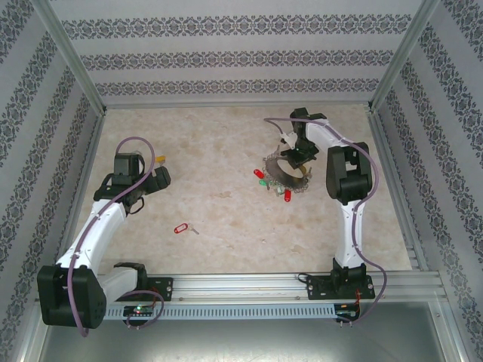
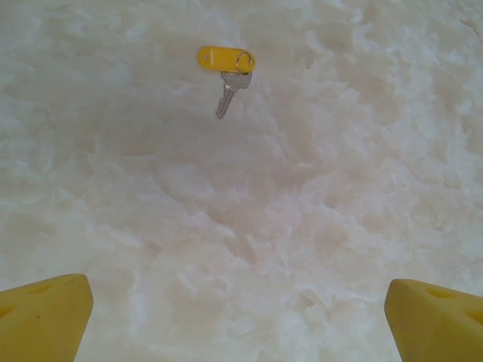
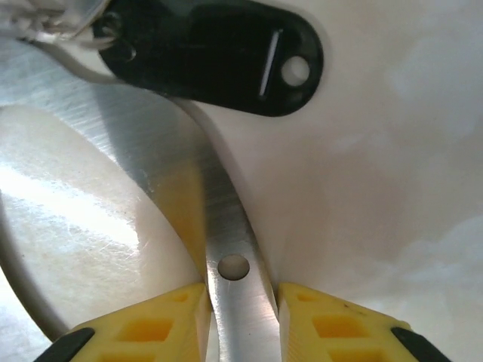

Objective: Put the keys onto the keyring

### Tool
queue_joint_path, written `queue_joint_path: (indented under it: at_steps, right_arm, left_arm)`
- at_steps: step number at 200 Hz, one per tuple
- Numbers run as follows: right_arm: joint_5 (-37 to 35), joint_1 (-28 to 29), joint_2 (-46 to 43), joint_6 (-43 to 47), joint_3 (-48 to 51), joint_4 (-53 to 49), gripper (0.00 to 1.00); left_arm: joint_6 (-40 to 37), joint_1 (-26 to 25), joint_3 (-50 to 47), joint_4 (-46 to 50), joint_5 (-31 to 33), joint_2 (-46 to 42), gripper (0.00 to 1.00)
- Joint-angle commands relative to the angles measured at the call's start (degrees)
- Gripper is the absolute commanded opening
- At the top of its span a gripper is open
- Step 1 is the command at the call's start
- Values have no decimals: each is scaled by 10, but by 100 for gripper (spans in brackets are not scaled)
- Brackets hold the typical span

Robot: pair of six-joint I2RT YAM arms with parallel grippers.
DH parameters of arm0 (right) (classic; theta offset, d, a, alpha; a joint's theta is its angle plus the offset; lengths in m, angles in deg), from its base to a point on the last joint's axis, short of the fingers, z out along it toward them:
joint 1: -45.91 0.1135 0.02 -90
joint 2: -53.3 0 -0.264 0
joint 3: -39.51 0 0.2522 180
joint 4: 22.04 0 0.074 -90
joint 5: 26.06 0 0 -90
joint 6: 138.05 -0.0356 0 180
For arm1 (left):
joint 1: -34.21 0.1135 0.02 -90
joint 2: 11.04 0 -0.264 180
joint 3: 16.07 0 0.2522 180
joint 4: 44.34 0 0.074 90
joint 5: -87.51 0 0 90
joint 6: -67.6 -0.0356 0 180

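The right gripper (image 3: pixel 241 298) was pressed together on the keyring (image 3: pixel 230 226). Its two yellow fingers (image 3: pixel 151 328) pinched the flat metal band from both sides, just beside a small round hole in the band. A black tag (image 3: pixel 219 49) lay against the band, a little beyond the fingers. In the top view this gripper stood over the far part of the keyring (image 1: pixel 279 181), on the right side of the table (image 1: pixel 226 143). A red tag (image 1: pixel 259 173) and a green tag (image 1: pixel 263 182) lay at the left edge of the ring, and a second red one (image 1: pixel 287 195) at its near edge. Whether they hung on the ring could not be told.

The left gripper (image 2: pixel 238 302) was spread wide and held nothing. The key with the yellow tag (image 2: pixel 225 59) lay flat on the table ahead of it, well apart from the fingers, with its blade pointing back toward the gripper. A key with a red tag (image 1: pixel 181 227) lay alone between the two arms.
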Motion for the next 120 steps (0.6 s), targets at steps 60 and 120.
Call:
queue_joint_path:
  at_steps: [60,120]
  right_arm:
    - [-30,8,-92,-53,56,8,20]
    - [-62,51,-187,-74,152,68,19]
  left_arm:
    - [28,-5,-4,-32,-79,4,100]
    - [91,-70,7,-138,-180,76,100]
